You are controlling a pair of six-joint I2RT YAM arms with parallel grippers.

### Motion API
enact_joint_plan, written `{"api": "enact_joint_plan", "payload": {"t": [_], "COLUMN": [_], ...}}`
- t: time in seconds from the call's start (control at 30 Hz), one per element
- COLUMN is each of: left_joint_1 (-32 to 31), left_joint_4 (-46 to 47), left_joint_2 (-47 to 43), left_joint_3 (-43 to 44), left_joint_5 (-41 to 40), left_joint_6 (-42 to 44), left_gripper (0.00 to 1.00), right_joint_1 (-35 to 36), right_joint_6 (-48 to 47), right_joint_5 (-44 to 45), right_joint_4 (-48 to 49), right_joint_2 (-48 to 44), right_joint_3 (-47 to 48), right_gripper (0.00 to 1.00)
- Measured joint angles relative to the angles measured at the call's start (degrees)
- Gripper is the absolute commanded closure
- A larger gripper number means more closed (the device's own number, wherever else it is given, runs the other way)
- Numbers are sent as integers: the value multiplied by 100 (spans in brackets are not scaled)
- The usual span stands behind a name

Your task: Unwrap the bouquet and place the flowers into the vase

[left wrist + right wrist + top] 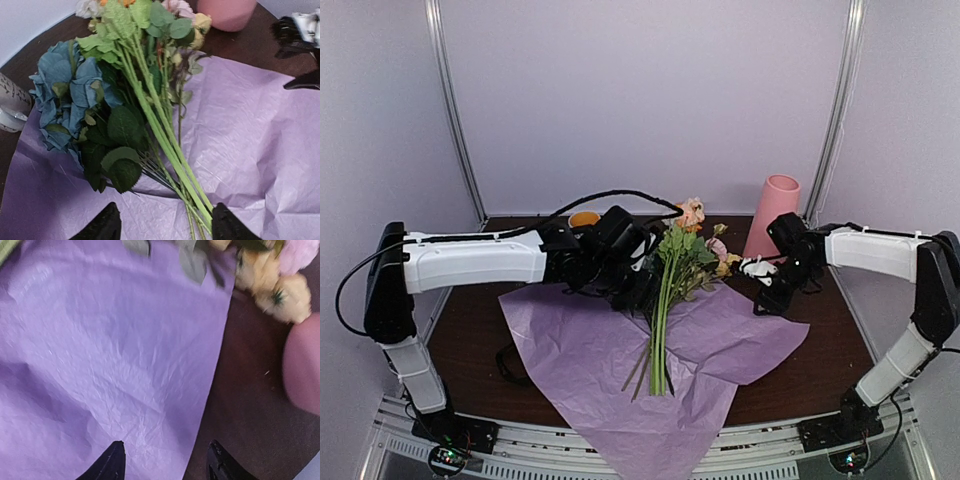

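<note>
The paper [590, 340] lies flat, so unwrapping is done; no flowers [670, 265] are in the vase [772, 215] yet. Your left hand [165, 215] and right hand [166, 450] are spread, empty.

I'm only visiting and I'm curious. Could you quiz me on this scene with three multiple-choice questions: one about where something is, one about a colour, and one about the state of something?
1. Where does the vase stand?
A) back right of the table
B) front left
C) on the paper

2. What colour is the tissue paper?
A) green
B) lilac
C) white

3. How does the paper lie?
A) wrapped round the flowers
B) spread open under them
C) stuffed in the vase

Answers:
1 A, it stands upright at the far right on bare wood.
2 B, the whole sheet is pale purple.
3 B, the stems lie bare on the open sheet.
</note>
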Motion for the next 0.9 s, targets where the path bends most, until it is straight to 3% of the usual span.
{"api": "enact_joint_plan", "payload": {"t": [0.17,0.4,0.47,0.6,0.73,0.9], "left_joint_1": [540,702,697,699,730,837], "left_joint_4": [-254,-540,-612,-857,-1054,-1220], "left_joint_2": [684,1506,1714,2153,2459,2691], "left_joint_3": [815,1908,2120,2524,2763,2992], "left_joint_5": [205,525,616,715,721,765], "left_joint_6": [-129,-133,-155,-216,-293,-385], "left_gripper": [62,68,75,75,67,65], "right_joint_1": [2,2,2,2,2,2], "right_joint_6": [444,1060,1130,1231,1239,1233], "right_joint_5": [-785,-1458,-1480,-1609,-1725,-1836], "right_joint_4": [-50,450,479,586,619,621], "right_joint_2": [-407,-662,-667,-732,-787,-802], "right_joint_3": [782,538,479,413,402,387], "right_gripper": [45,45,45,45,45,45]}}
